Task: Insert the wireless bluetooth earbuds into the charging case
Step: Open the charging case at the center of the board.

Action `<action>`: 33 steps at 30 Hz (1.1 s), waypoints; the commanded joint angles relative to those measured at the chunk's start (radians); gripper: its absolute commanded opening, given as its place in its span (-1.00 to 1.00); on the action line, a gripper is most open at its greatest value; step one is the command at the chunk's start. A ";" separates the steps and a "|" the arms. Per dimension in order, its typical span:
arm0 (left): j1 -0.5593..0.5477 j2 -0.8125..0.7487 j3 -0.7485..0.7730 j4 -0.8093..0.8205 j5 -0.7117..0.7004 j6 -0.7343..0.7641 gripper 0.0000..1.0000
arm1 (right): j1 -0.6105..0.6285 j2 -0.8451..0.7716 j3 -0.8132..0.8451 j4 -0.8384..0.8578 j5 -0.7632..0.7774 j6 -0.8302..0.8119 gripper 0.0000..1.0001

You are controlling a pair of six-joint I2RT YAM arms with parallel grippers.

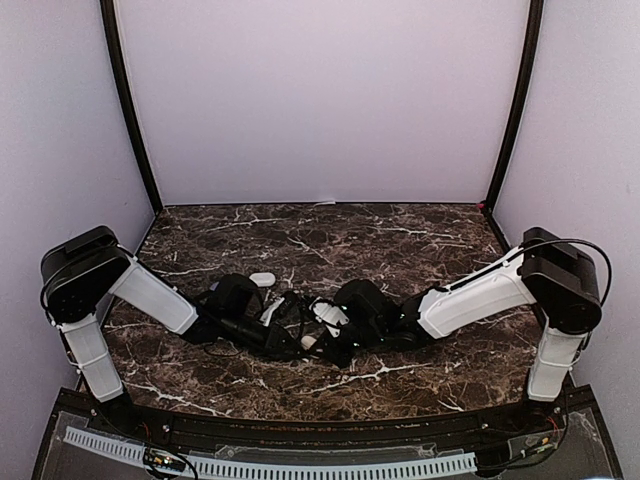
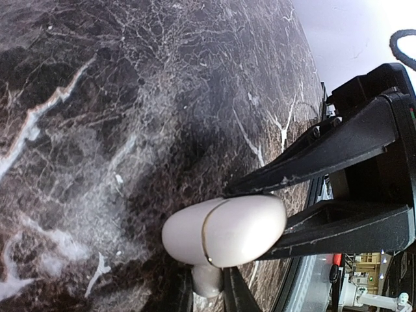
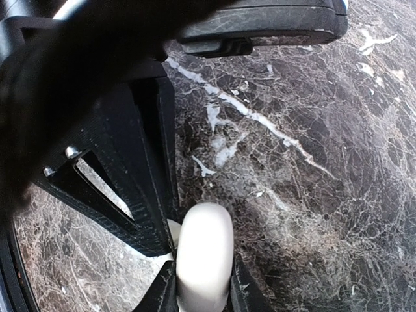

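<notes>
There are two arms, the left arm point(image 1: 150, 295) and the right arm point(image 1: 475, 295), and one marbled worktop point(image 1: 400, 240). Each arm ends in one gripper, the left gripper point(image 2: 244, 221) and the right gripper point(image 3: 203, 286), so two in all. One closed white case point(image 2: 224, 231) shows, with one small white bud point(image 2: 207, 281) touching it. One more white oblong piece point(image 1: 262, 279) lies apart; whether it is a case or a bud cannot be told. The white specks between the grippers in the top view are too crowded to count.
</notes>
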 commanded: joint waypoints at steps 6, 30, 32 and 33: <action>-0.005 0.031 0.011 -0.022 -0.021 0.005 -0.67 | 0.001 -0.042 -0.021 0.070 -0.102 0.055 -0.52; -0.009 0.039 0.012 -0.029 -0.034 0.012 -0.67 | -0.005 -0.039 -0.040 0.138 -0.227 0.142 -0.45; -0.009 0.039 0.013 -0.029 -0.035 0.012 -0.67 | -0.005 -0.040 -0.041 0.137 -0.232 0.148 -0.49; -0.011 0.040 0.013 -0.029 -0.035 0.012 -0.67 | -0.006 -0.042 -0.042 0.139 -0.235 0.151 -0.50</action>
